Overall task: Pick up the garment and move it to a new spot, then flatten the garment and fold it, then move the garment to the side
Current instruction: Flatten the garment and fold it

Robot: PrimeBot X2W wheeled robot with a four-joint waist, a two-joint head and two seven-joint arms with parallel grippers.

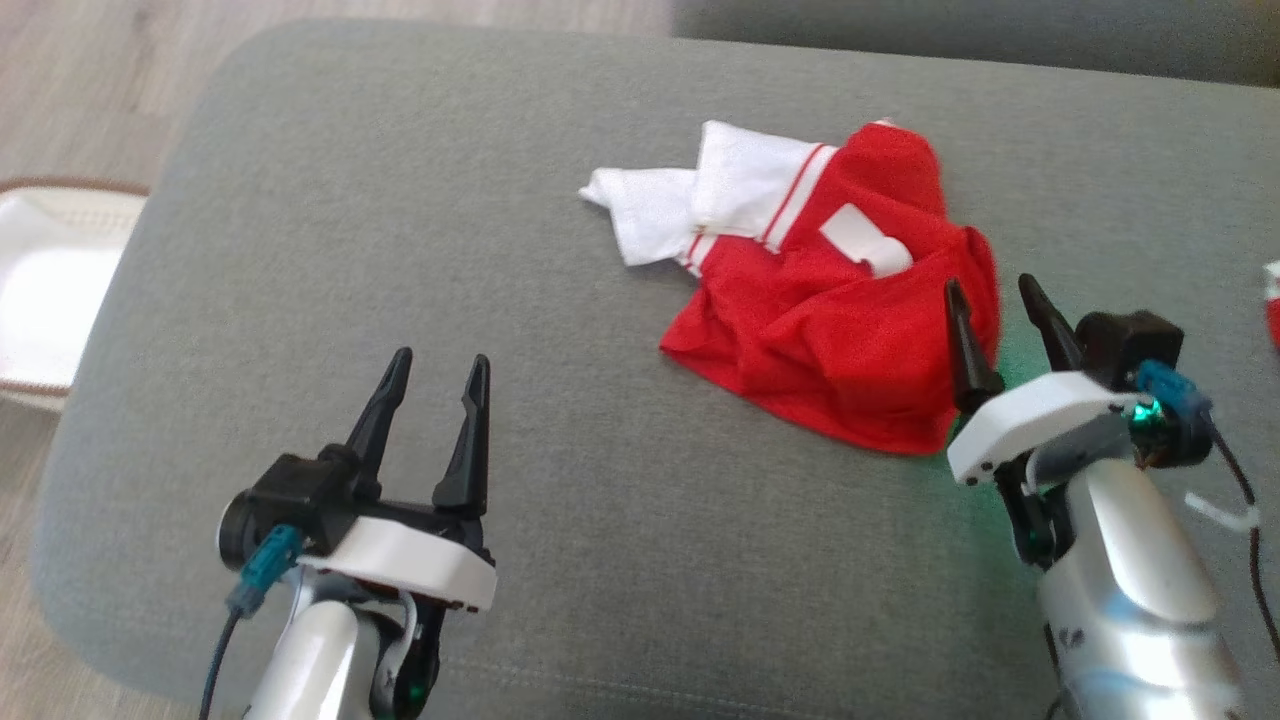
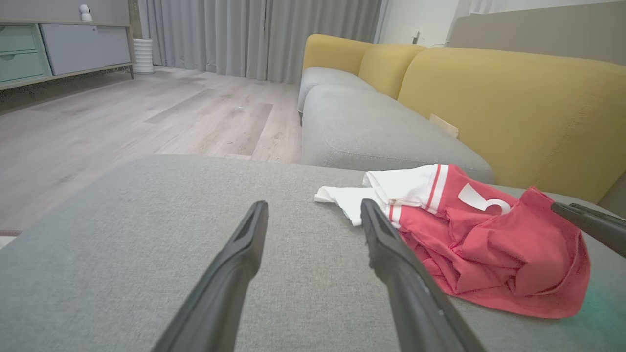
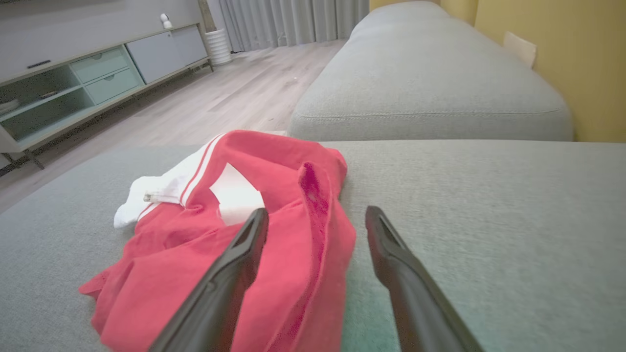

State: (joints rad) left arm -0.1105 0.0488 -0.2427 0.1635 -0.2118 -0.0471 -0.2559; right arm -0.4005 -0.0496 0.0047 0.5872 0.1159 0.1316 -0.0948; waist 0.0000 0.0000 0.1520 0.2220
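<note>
Garment (image 1: pixel 830 300), a red jersey with white sleeves and a white numeral, lies crumpled and not yet lifted on the grey sofa cushion (image 1: pixel 560 480), toward the far right part as the robot faces it. Its long axis runs on a diagonal, from the white sleeve at the far left end to the red hem at the near right end.

Right claw (image 1: pixel 990 283) stands just at that near right end, released and holding nothing, its two dark fingers (image 1: pixel 962 340) spread wide. In the right wrist view, one finger (image 3: pixel 230 274) lies over red cloth and the other (image 3: pixel 406 283) over bare cushion, so the jersey's edge falls between them. Whether either finger touches the fabric cannot be told.

Left claw (image 1: pixel 441 357), likewise released and empty, hovers over bare cushion well apart from the jersey, which lies ahead of it and off to its right.

The right arm is plainly the nearer, and the pick-up looks to be its job. A short reach forward and down onto the bunched red fold should do, with the pinch taken across the edge rather than along the diagonal.

A white basket (image 1: pixel 40 290) sits on the wooden floor (image 1: pixel 90 90) beyond the cushion's left side.
</note>
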